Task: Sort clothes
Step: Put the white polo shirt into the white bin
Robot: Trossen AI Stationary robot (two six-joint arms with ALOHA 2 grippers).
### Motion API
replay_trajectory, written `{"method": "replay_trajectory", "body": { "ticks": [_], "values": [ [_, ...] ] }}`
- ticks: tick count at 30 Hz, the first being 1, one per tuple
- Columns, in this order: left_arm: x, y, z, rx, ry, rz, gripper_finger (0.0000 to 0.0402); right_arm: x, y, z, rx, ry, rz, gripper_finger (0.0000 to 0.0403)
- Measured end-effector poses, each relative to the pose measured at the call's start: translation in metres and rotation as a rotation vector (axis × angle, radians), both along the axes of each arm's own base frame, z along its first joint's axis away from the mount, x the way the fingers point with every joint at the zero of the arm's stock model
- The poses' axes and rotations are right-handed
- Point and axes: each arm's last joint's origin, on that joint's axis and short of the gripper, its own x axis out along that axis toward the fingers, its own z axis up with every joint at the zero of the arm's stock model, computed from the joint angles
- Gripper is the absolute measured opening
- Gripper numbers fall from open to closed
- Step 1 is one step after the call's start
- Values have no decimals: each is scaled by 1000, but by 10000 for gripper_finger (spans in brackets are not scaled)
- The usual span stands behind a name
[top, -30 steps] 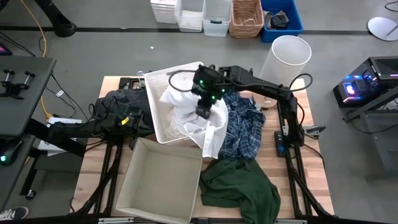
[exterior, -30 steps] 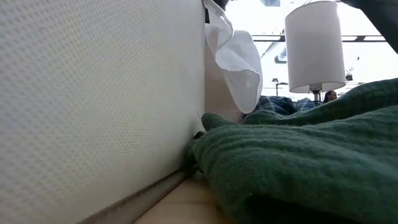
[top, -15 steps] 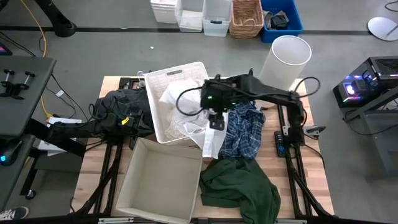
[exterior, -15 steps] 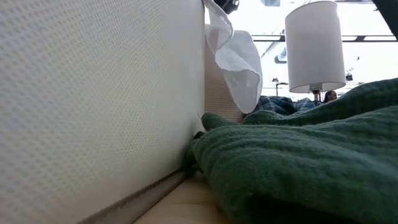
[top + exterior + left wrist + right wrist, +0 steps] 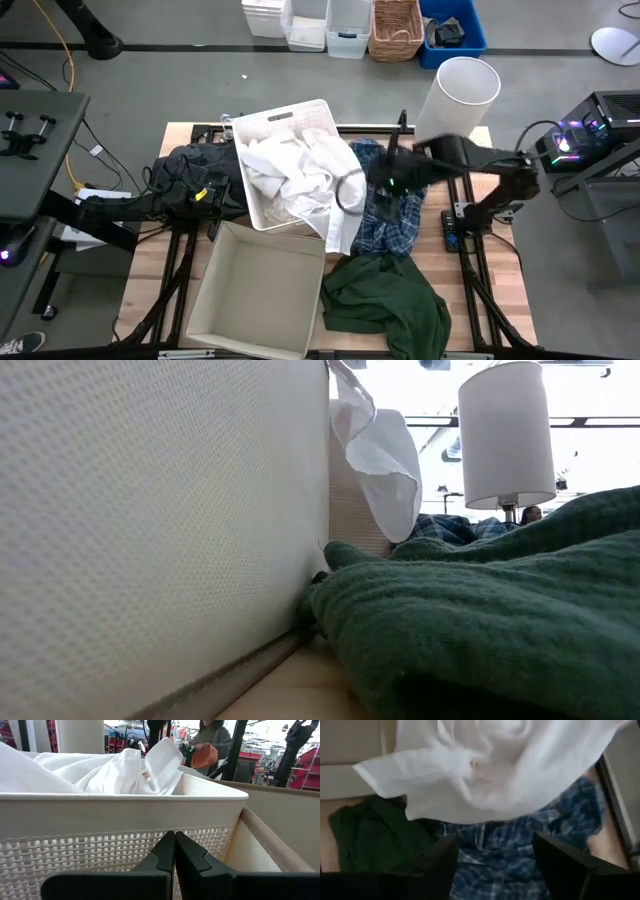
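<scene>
The crumpled white fabric garments (image 5: 300, 175) fill the rigid white slotted plastic basket (image 5: 250, 195) near the middle of the table, one of them spilling over its rim toward the blue-and-white plaid shirt (image 5: 392, 215) just beside it. The dark green garment (image 5: 385, 300) lies at the table's near edge, next to a pale rectangular fabric bin (image 5: 262, 295), and dark clothes (image 5: 195, 175) are heaped on the basket's other side.

The right gripper (image 5: 372, 185) hovers above the plaid shirt beside the draped white cloth, fingers spread wide and holding nothing. The left gripper (image 5: 174, 851) sits pressed closed against the basket's wall, idle.

The whites appear gathered, so the step in hand looks like picking the next item. That likely calls for lowering onto the plaid shirt and pinching a fold clear of the overlapping white cloth.
</scene>
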Motion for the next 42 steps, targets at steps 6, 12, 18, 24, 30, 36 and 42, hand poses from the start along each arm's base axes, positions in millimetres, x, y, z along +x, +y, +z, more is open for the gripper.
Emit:
{"method": "replay_trajectory", "body": {
  "ticks": [6,12,18,24,30,36,42],
  "values": [
    [0,0,0,0,0,0,1,-11,30,-72,106,-196,-94,247],
    [0,0,0,0,0,0,1,-7,38,-143,153,-369,-196,247],
    [0,0,0,0,0,0,1,-12,30,-172,-5,-397,-371,247],
    [0,0,0,0,0,0,1,-14,29,-164,-96,-366,-353,247],
    [0,0,0,0,0,0,1,-7,22,-162,-101,-392,-286,247],
    [0,0,0,0,0,0,1,-3,8,-164,-123,-365,-274,239],
    [0,0,0,0,0,2,1,3,7,-160,-81,-422,-235,44]
  ]
}}
